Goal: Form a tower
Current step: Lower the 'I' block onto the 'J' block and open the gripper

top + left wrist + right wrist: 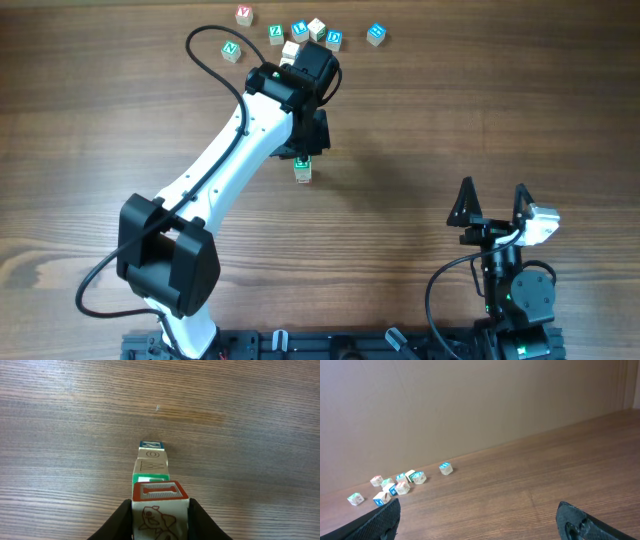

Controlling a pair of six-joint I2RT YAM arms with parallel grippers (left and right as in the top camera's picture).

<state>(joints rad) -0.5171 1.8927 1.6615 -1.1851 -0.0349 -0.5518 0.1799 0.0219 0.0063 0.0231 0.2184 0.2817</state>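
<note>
Topping the tower [302, 172], mid-table, 6 o'clock of the loose cubes [300, 32].
Your left gripper [160, 506] pinches the red-lettered cube [159, 491] narrowly. Square it over the column, then release slowly. Right gripper [477, 512] gapes, empty.

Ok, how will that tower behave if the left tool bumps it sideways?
Probably tippy: the tower is one cube wide and several high. Its cubes look like rigid wood, so they'd likely slide or topple, not flex or roll. The red-framed cube in the left tool seems merely stacked on top, so it may shift first.
</note>
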